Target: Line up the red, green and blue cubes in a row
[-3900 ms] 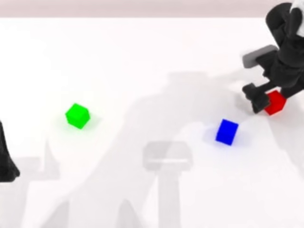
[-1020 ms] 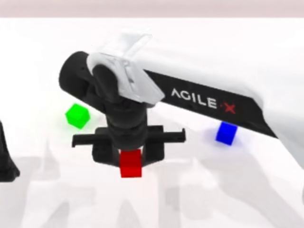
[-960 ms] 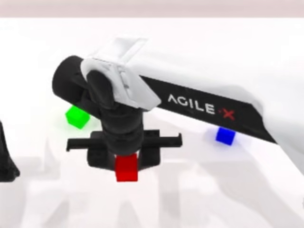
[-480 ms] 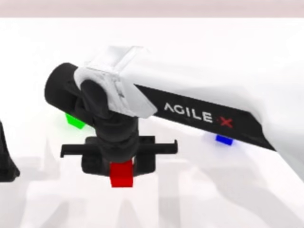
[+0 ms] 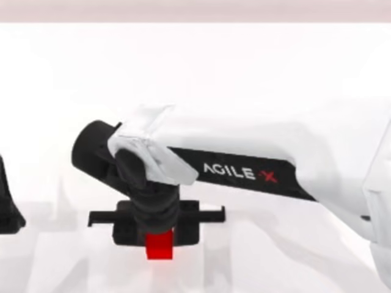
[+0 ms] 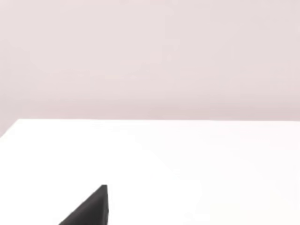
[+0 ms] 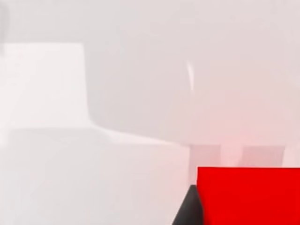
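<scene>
- The right gripper (image 5: pixel 160 243), black and two-fingered on the white AgileX arm, reaches across to the left-centre of the white table (image 5: pixel 275 61), near its front edge.
- Its fingers are clamped on the small glossy bright red cube (image 5: pixel 160 245), which fills the corner of the right wrist view (image 7: pixel 248 196).
- The left gripper (image 5: pixel 8 210) sits parked at the table's left edge; whether its fingers are apart cannot be told.

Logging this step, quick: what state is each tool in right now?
Left tool: parked at the table's left edge; cannot be told.
Right tool: closed on the red cube.
</scene>
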Motion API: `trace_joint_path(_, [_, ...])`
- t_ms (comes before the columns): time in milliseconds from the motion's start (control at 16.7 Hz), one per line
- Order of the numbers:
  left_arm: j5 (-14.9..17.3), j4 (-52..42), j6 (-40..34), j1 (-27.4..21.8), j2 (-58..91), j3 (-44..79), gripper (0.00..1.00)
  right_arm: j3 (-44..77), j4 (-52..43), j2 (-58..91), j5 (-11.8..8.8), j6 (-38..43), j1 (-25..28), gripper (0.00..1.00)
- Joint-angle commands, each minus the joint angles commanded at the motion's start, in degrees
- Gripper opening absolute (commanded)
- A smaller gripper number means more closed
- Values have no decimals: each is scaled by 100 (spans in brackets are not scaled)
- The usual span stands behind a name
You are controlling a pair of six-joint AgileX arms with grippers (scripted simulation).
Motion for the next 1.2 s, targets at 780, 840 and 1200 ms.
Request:
trace_joint_path(780, [0,0,0,0,0,0,100,-5,5,1,0,0,1,75])
trace_joint_path(840, [0,0,0,0,0,0,100,-5,5,1,0,0,1,83])
trace_joint_path(1200, [0,0,0,0,0,0,100,-5,5,1,0,0,1,100])
